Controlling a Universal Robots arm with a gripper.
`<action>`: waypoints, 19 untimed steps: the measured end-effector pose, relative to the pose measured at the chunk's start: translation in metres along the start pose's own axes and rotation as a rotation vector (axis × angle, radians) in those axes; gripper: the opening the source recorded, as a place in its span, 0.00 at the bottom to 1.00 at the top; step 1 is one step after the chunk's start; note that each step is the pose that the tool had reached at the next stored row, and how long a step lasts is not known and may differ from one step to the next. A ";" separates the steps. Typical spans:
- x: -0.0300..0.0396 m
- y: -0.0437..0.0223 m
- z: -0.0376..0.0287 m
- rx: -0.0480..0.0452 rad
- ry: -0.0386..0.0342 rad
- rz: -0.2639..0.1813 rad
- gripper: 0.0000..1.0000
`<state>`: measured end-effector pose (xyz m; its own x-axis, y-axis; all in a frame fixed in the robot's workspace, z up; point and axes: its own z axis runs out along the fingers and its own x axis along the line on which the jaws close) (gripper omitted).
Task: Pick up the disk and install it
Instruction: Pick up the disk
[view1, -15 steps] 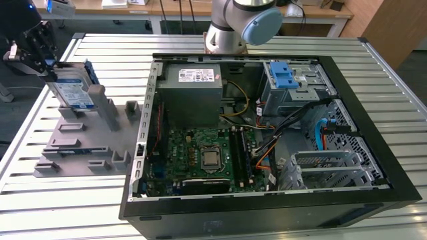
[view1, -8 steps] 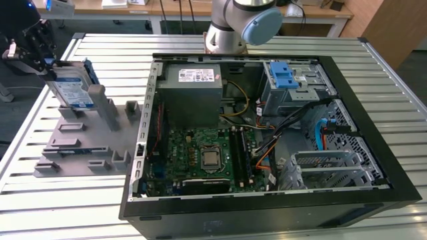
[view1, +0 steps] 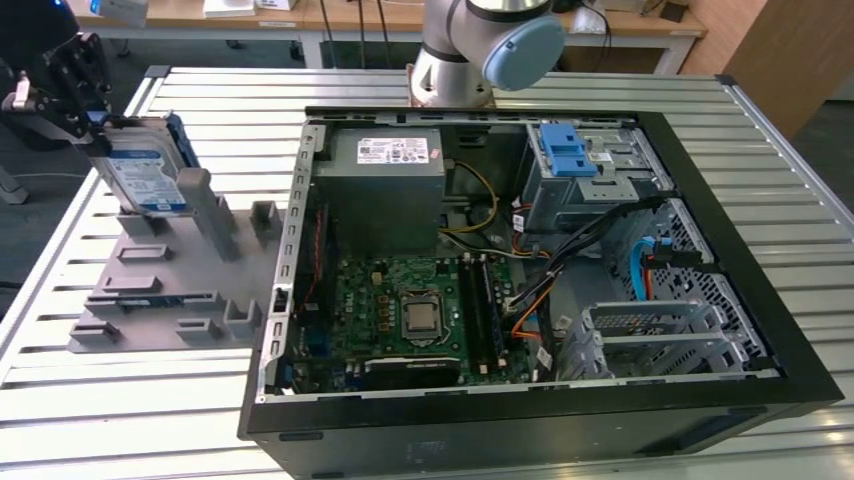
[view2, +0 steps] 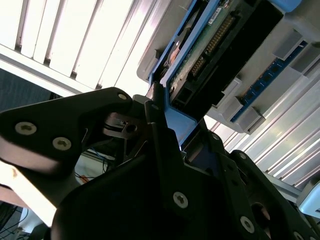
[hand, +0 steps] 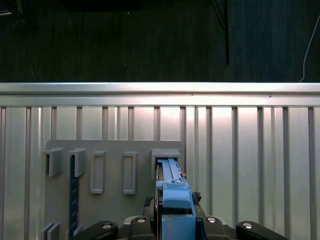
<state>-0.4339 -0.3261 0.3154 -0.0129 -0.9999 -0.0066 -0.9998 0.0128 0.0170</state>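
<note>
Where the slatted metal table carries the open computer case, a grey slotted rack lies just beside the case, on the exterior view's left of it. The disk stands on edge at the corner of that rack farthest from the case's front wall, with its blue-and-white label turned towards the exterior camera. The hand sits at the disk's upper end, on the side away from the case, well apart from the case itself.

In the second wrist view the black fingers lie against the blue carrier rail, one on each side, with the disk's green circuit board just past them. The hand appears clamped on the disk by that rail. In the first wrist view the same blue rail runs out from between the fingers towards a slot of the rack. Whether the disk's lower edge sits in the slot or hangs just clear of it, I cannot tell.

Inside the case, the metal drive cage with its two blue tabs sits at the far corner, the grey power supply lies beside it, and the green motherboard lies nearer the case's front wall. The arm's base rises just behind the case.
</note>
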 end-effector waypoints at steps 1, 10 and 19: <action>-0.0001 0.0000 0.0000 -0.0001 0.0000 0.000 0.36; -0.0024 0.0000 -0.0007 0.0001 0.0000 0.000 0.36; -0.0031 0.0000 -0.0011 0.0000 0.0000 0.000 0.36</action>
<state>-0.4338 -0.3230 0.3165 -0.0129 -0.9999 -0.0065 -0.9998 0.0128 0.0170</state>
